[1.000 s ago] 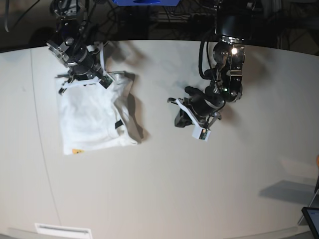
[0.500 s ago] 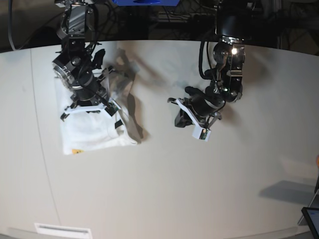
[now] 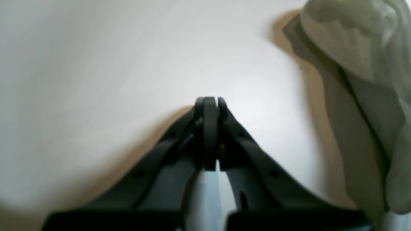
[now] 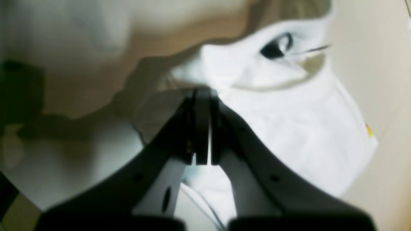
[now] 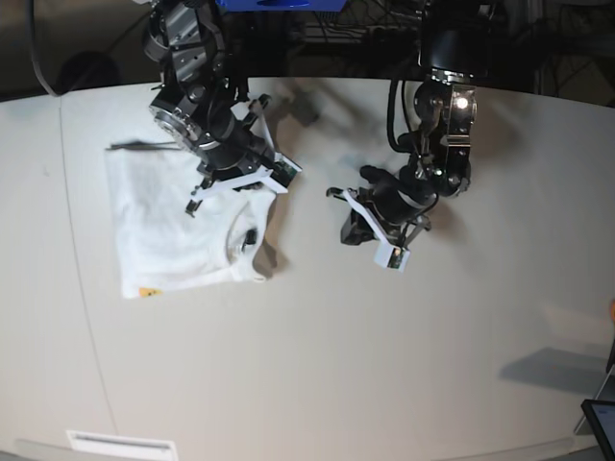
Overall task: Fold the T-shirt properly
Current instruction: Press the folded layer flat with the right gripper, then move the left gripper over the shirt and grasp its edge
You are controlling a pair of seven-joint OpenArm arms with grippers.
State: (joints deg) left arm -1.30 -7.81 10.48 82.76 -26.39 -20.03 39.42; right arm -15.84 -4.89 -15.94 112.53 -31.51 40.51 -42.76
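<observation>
The T-shirt [image 5: 168,226] lies as a folded white block on the left of the table, plain side up, with a small yellow-orange mark [image 5: 146,292] at its front corner. My right gripper [image 5: 237,192] hovers over the shirt's back right part; in the right wrist view its jaws [image 4: 202,93] are shut with no cloth seen between them, above the white cloth [image 4: 305,128]. At the table's middle, my left gripper [image 5: 353,229] is shut and empty [image 3: 208,101] over the bare table, with the T-shirt's bunched edge [image 3: 359,64] off to one side.
The pale table [image 5: 317,365] curves away at the back into dark clutter. A white label [image 5: 120,444] sits at the front left edge. A dark screen corner [image 5: 601,423] shows at the far right.
My right arm has swung from the shirt's back left corner across to its back right part, uncovering that left corner. The shirt's right edge has shifted a little. The left arm has barely moved.
</observation>
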